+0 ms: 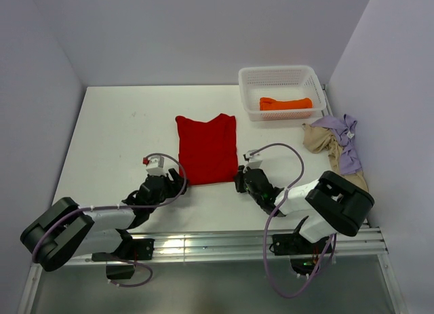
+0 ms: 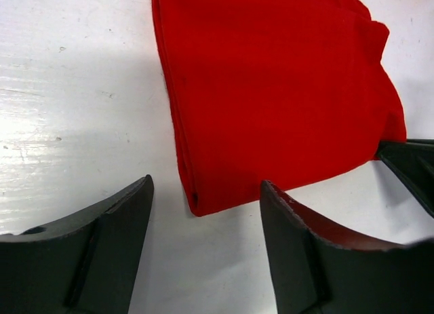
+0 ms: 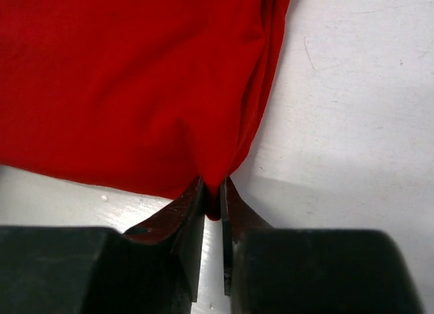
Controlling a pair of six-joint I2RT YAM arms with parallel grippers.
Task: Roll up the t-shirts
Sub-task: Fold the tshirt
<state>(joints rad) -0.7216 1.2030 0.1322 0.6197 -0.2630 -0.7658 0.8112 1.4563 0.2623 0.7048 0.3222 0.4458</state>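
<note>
Red t-shirt pinched at one near corner, basket holding one orange shirt.

The white basket (image 1: 252,75) sits beyond the red t-shirt's (image 1: 207,150) far right corner, with a folded orange t-shirt (image 1: 285,104) inside. A beige t-shirt (image 1: 319,141) and a lavender t-shirt (image 1: 346,148) lie crumpled to the right of the red one, which lies folded flat on the table (image 1: 115,138). Both arms reach low and forward. The right gripper (image 3: 213,192) is clamped on the red shirt's near right corner. The left gripper (image 2: 207,185) has its jaws apart, straddling the near left corner.
</note>
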